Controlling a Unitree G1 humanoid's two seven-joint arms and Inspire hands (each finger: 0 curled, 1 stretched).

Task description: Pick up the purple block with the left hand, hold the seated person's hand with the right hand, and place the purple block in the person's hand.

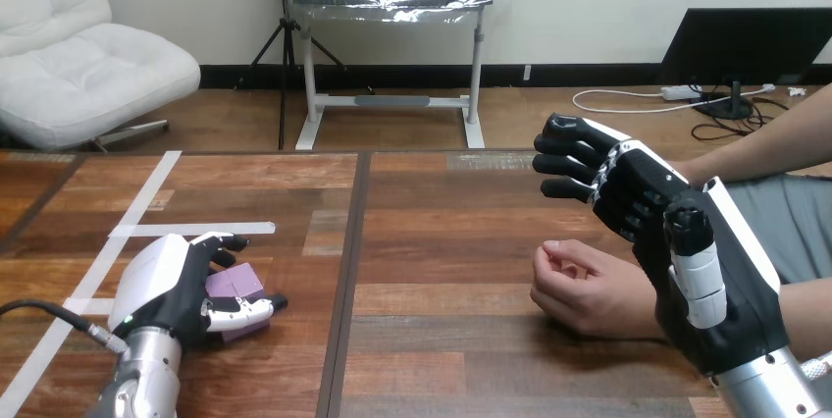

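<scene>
Wooden desk (442, 241) planks stretch across the scene, with white tape strips (191, 230) marking the left part. At the near left, the left robot hand (162, 286) is still open around the purple block (234, 283), fingers on its far side and thumb on its near side; I cannot tell whether the block is clear of the desk. On the right, the person's hand (579, 290) rests on the desk in a loose fist. The right robot hand (731, 290) is raised just beside and above the person's wrist, its fingers loosely bent and spread, gripping nothing. The block lies well apart from the person's hand.
</scene>
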